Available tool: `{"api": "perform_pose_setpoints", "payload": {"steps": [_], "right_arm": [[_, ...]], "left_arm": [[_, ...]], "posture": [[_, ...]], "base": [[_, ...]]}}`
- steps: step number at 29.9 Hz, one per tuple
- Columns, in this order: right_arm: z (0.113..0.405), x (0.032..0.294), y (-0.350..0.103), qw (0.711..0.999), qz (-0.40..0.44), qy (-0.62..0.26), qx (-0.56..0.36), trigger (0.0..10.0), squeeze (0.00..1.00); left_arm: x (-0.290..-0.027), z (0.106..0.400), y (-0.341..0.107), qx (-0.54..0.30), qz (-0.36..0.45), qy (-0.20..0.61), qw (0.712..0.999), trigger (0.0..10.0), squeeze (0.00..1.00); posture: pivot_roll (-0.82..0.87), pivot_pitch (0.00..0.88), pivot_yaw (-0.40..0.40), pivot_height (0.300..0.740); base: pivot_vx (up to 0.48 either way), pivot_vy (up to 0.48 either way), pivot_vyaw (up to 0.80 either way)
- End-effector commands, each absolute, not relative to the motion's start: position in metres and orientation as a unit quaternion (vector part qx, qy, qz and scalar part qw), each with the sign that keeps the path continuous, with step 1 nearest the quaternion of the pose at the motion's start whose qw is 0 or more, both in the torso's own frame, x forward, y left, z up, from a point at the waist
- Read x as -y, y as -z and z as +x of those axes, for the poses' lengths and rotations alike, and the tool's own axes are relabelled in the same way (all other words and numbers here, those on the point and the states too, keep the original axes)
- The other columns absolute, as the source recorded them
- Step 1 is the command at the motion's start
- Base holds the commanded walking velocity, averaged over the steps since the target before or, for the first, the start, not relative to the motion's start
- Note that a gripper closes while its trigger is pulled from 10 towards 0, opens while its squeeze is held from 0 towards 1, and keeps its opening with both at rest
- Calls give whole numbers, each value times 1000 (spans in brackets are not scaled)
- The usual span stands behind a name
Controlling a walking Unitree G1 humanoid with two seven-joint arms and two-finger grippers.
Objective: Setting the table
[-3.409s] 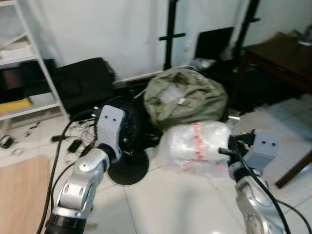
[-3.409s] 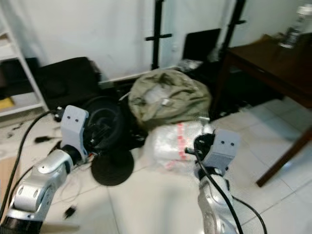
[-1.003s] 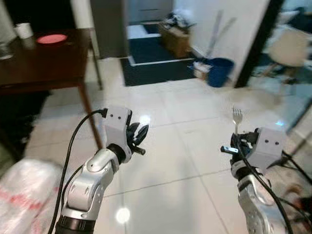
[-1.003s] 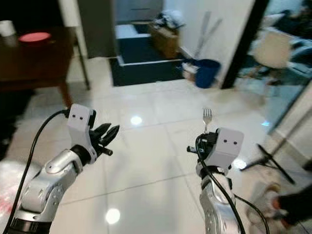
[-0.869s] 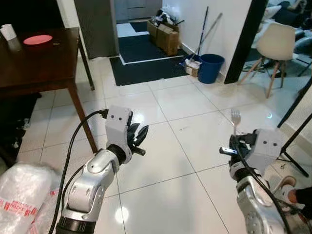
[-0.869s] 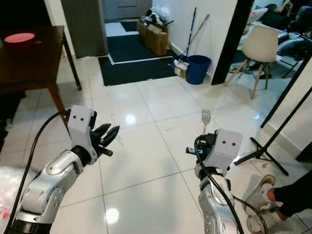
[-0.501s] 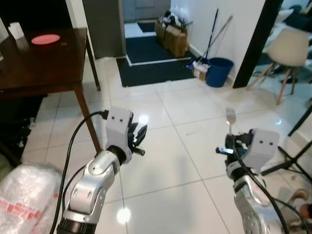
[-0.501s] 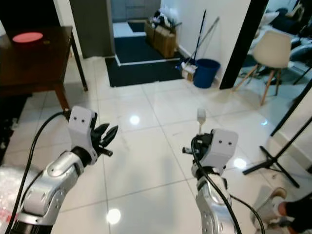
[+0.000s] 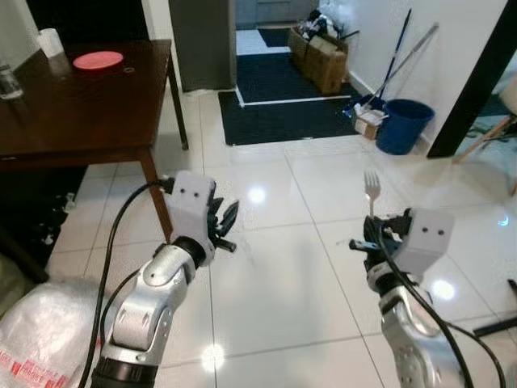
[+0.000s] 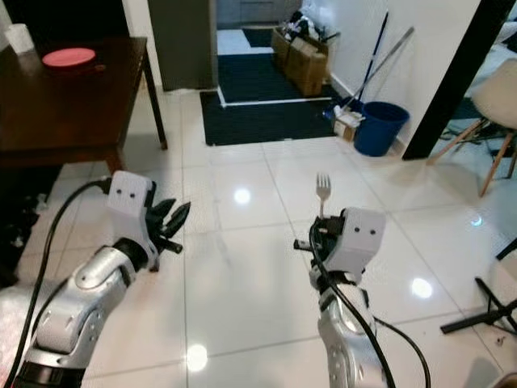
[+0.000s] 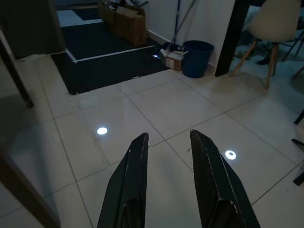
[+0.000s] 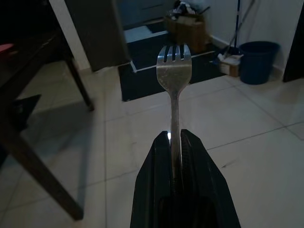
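My right gripper (image 12: pixel 174 138) is shut on the handle of a silver fork (image 12: pixel 173 76), which points forward with its tines away from the gripper. It hangs over the white tiled floor, well short of the table. My left gripper (image 11: pixel 167 141) is open with nothing between its fingers, held out at chest height (image 9: pixel 227 226). A dark wooden table (image 9: pixel 97 113) stands at the far left with a red plate (image 9: pixel 98 60) and a white cup (image 9: pixel 51 41) on it.
A dark doorway with a black mat (image 9: pixel 283 113) lies straight ahead. Boxes (image 9: pixel 323 56), a broom and a blue bucket (image 9: pixel 404 125) stand by the right wall. A clear plastic bag (image 9: pixel 40 335) lies on the floor at lower left. White tiles (image 9: pixel 283 267) lie open in front.
The camera has swung from a cluttered corner with bags to the open floor, then back left, bringing the table nearer. The right gripper keeps the fork; the left stays open.
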State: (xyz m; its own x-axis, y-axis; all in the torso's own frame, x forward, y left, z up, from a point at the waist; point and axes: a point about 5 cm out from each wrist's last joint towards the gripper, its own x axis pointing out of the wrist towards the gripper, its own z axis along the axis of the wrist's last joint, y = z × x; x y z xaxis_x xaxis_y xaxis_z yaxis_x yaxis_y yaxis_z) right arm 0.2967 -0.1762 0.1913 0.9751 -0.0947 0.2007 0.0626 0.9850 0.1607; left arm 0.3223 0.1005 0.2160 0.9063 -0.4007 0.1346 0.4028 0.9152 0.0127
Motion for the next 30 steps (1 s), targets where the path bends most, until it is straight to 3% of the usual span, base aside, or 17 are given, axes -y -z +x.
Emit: {"api": "perform_pose_setpoints", "payload": {"steps": [1,8,18,30], "right_arm": [[296,177,-189,992,73,38,101,10000,0],[296,177,-189,992,68,37,101,10000,0],[296,173,-188,992,67,29,100,10000,0],[295,175,-192,990,81,31,112,10000,0]], "left_arm": [[-99,322,-212,60,-6,207,977,10000,0],[-100,322,-212,60,-6,205,977,10000,0],[-101,322,-212,59,-6,203,977,10000,0],[-100,322,-212,59,-7,205,977,10000,0]], "posture": [[38,103,109,740],[38,105,110,740],[39,109,109,740],[34,105,109,740]], "base": [[480,0,0],[480,0,0],[480,0,768],[480,0,0]]}}
